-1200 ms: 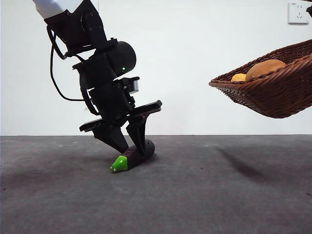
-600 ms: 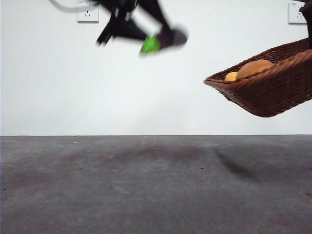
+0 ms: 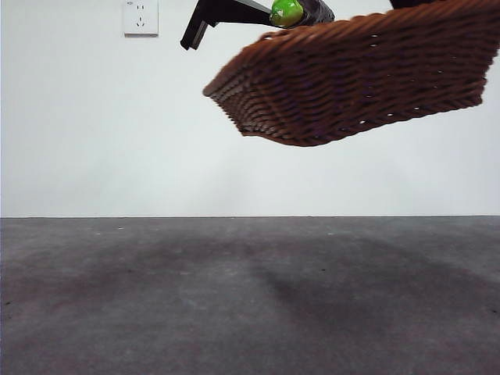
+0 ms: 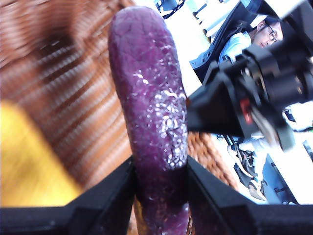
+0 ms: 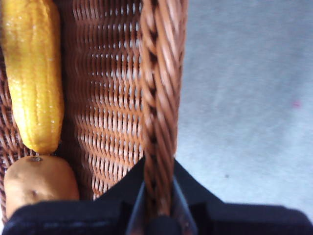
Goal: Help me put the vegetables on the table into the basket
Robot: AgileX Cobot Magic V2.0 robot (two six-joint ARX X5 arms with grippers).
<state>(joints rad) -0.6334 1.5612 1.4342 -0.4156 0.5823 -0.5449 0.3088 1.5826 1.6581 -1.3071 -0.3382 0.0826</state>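
My left gripper [image 4: 159, 183] is shut on the dark purple eggplant [image 4: 149, 112] and holds it over the inside of the brown woven basket [image 4: 63, 78]. In the front view the eggplant's green stem end [image 3: 287, 12] shows just above the basket's rim [image 3: 312, 39], at the top edge. My right gripper [image 5: 157, 196] is shut on the basket's braided rim [image 5: 157, 88] and holds the basket [image 3: 351, 78] high above the table [image 3: 250, 297]. The yellow corn cob [image 5: 33, 73] and the orange-brown potato [image 5: 36, 183] lie inside the basket.
A white wall socket [image 3: 141, 17] is on the back wall at the upper left. The basket's shadow falls on the dark grey table. In the left wrist view the other arm [image 4: 249, 98] is close beside the eggplant.
My left gripper lifted the eggplant off the table and carried it up and right. The basket moved left and nearer, and the eggplant now hangs over it.
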